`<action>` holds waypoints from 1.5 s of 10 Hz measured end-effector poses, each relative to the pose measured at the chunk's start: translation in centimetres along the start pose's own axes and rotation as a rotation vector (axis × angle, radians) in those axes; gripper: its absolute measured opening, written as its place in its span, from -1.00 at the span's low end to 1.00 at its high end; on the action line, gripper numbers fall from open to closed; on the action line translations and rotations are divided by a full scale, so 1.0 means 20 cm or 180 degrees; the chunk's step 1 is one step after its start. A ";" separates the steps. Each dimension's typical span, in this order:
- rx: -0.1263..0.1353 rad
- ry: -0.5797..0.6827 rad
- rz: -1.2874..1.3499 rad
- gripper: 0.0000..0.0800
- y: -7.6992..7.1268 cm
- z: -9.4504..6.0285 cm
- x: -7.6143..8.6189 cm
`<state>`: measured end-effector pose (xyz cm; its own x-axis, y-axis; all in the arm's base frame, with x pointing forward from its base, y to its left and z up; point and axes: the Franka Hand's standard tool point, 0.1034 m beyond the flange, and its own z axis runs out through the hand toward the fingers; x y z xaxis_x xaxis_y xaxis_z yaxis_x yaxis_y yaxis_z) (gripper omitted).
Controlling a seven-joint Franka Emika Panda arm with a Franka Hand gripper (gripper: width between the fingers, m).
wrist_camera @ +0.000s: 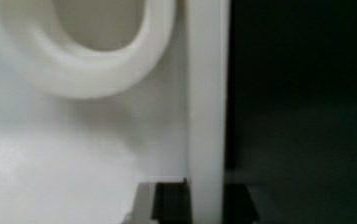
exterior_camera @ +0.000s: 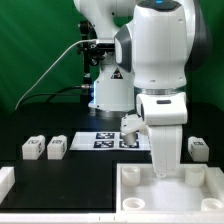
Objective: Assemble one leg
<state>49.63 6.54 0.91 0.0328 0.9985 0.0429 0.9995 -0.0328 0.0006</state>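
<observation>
My gripper (exterior_camera: pixel 161 172) is lowered onto the large white tray-shaped panel (exterior_camera: pixel 190 198) at the front. In the wrist view the two dark fingers (wrist_camera: pixel 168 205) stand on either side of the panel's raised rim (wrist_camera: pixel 207 100) and press against it, so my gripper (wrist_camera: pixel 207 198) is shut on the rim. A round raised boss (wrist_camera: pixel 95 50) on the panel lies close by. Two legs (exterior_camera: pixel 32 148) (exterior_camera: pixel 57 148), small white blocks with tags, lie at the exterior view's left. A third leg (exterior_camera: pixel 198 148) lies at the right. A fourth leg (exterior_camera: pixel 130 125) sits behind my hand.
The marker board (exterior_camera: pixel 100 140) lies flat on the black table behind the panel. The arm's base (exterior_camera: pixel 108 95) stands at the back with a cable running left. A white piece (exterior_camera: pixel 5 180) shows at the front left edge.
</observation>
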 end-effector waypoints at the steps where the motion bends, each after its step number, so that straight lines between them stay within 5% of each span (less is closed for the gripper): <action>1: 0.0003 -0.0001 0.0003 -0.83 0.00 0.00 0.00; 2: 0.0004 -0.0001 0.0006 -0.83 0.00 0.00 0.00; 5: 0.0005 -0.0001 0.0012 0.39 0.00 0.00 -0.01; 8: 0.0005 -0.0001 0.0017 0.61 0.00 0.00 -0.01; 15: 0.0028 -0.0017 0.0286 0.62 0.00 -0.04 -0.01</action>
<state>49.68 6.21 1.66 0.1224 0.9918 0.0372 0.9925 -0.1220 -0.0119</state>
